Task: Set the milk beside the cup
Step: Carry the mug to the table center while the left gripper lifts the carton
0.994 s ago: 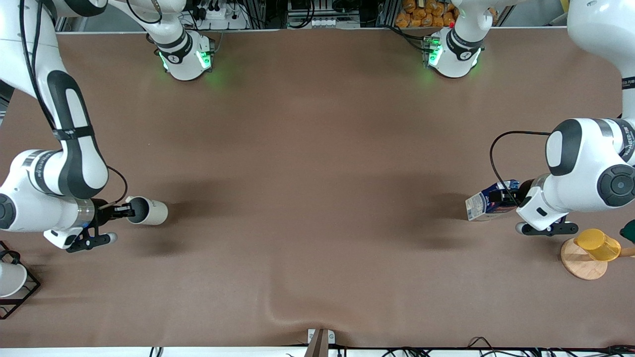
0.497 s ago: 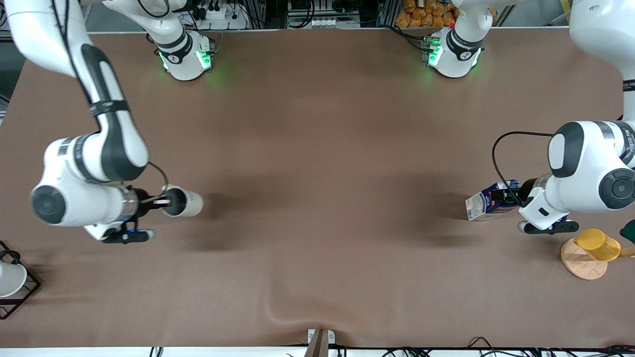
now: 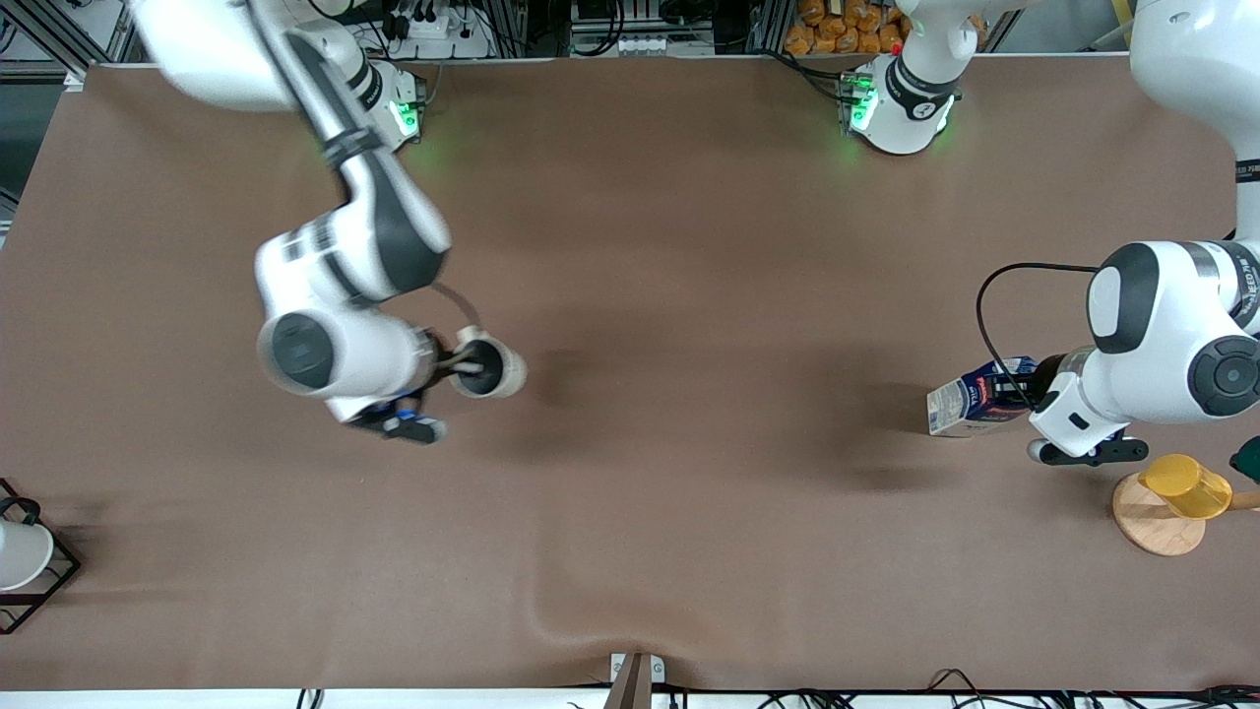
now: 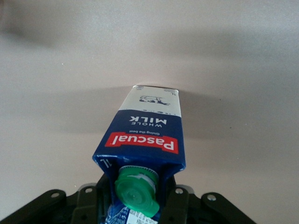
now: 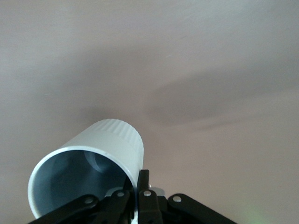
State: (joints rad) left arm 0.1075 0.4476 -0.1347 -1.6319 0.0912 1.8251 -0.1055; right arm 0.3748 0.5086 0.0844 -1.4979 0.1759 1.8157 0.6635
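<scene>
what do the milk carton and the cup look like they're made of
The milk carton looks like coated paperboard: flat printed panels, folded creases, slight sheen, with a green cap that looks like moulded plastic. The cup could be matte ceramic or plastic: even pale grey wall, fine ridges around its base, no gloss. The look leaves that open.

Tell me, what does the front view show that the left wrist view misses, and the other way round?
Only the front view shows the right gripper shut on the cup above the table, the yellow cup on its wooden stand, and the white cup in the black wire rack. Only the left wrist view shows the milk's green cap and cow picture. Both show the left gripper closing on the milk, and the brown tabletop.
</scene>
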